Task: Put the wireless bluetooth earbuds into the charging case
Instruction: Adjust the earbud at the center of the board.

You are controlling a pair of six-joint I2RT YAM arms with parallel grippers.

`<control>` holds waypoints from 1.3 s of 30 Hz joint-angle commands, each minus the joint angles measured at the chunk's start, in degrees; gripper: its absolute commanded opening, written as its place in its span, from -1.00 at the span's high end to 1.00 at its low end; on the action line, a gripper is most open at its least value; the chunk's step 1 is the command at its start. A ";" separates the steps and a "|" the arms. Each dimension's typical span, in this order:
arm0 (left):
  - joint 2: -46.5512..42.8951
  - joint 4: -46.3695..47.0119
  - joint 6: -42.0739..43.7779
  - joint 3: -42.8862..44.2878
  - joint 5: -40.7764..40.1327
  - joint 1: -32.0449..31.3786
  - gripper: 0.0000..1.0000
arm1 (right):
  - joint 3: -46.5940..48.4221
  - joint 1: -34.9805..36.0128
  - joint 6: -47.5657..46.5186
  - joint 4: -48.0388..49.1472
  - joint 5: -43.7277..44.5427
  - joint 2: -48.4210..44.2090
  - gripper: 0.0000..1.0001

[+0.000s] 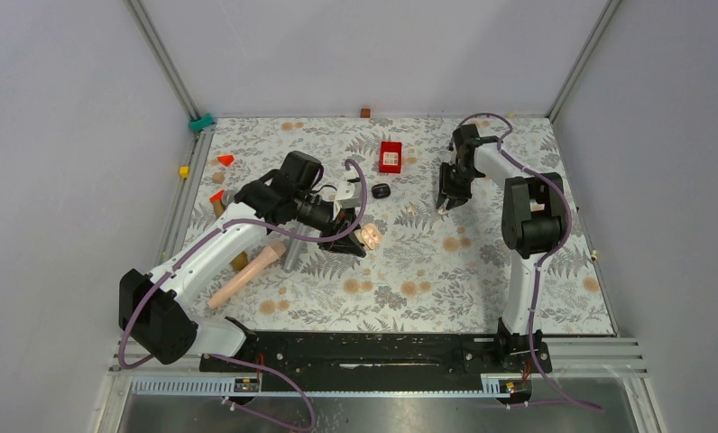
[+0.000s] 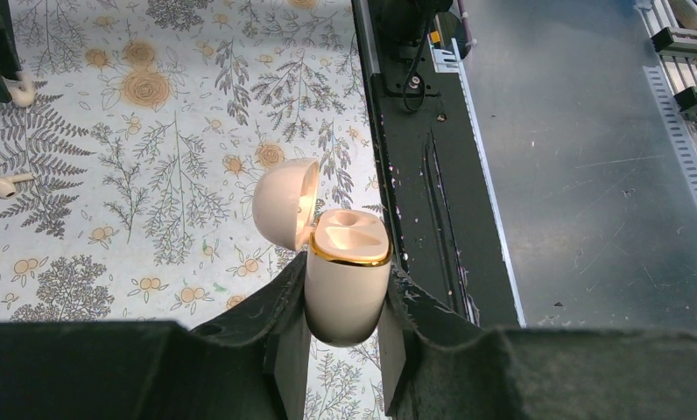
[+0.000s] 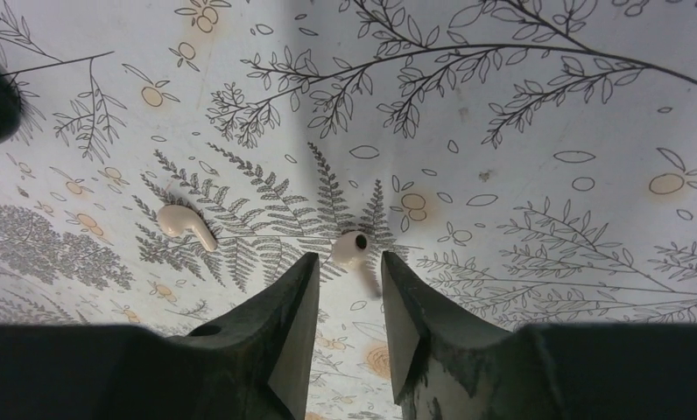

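L jaws on case (lid up)

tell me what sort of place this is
Probably a robot lab cell: two arms bolted to a rail, a leaf-print mat, and bare grey walls in a metal frame.

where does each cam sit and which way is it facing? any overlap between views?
Top external: above, behind the bases, looking down at the table; both arms show.
Left wrist: faces the near rail; its left end effector grips the open charging case.
Right wrist: faces down; open right end effector flanks an earbud.
Shared: both wrist views show the loose second earbud.
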 commanded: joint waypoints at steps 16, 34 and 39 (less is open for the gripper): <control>-2.90 1.55 1.51 -0.16 0.21 0.18 1.00 | -5.17 0.85 -11.54 5.59 10.83 -12.04 0.13; -3.32 1.60 1.81 -0.30 -0.38 0.17 1.00 | -15.64 14.99 -54.20 20.82 28.74 -13.07 -0.01; -3.36 1.60 1.94 -0.39 -0.37 0.21 1.00 | -17.58 14.96 -64.37 24.43 31.66 -13.48 -0.04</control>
